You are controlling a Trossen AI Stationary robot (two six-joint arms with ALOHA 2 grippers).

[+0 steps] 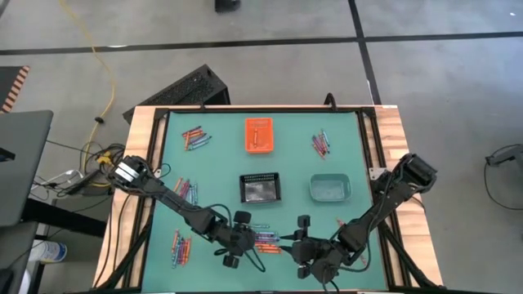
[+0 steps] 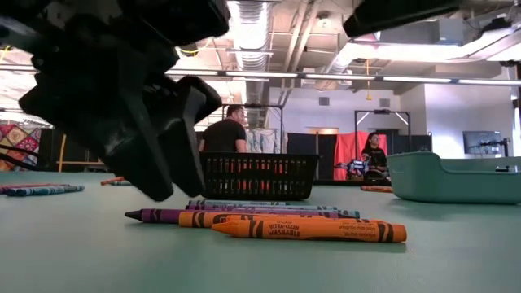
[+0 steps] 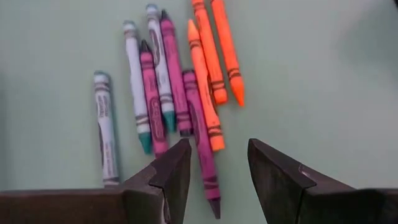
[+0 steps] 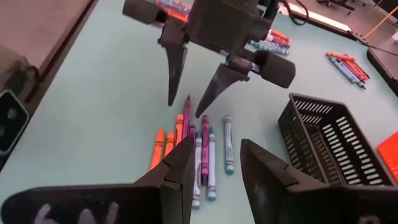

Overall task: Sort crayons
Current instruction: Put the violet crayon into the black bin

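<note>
A pile of crayons (image 1: 265,241) in purple, orange and teal lies flat on the green mat near the table's front edge, and also shows in the low view (image 2: 269,220). My left gripper (image 3: 217,168) is open, pointing down over the pile's left end. Its fingers stand on either side of a purple crayon (image 3: 204,149) near its tip and touch nothing that I can see. My right gripper (image 4: 214,168) is open and empty, just right of the pile (image 4: 199,149), facing my left gripper (image 4: 189,93).
An orange bin (image 1: 258,135), a black mesh bin (image 1: 261,187) and a teal bin (image 1: 329,188) stand farther back. Other crayon clusters lie at the far left (image 1: 194,137), far right (image 1: 320,144), mid left (image 1: 186,189) and near left (image 1: 180,247). People show in the room behind.
</note>
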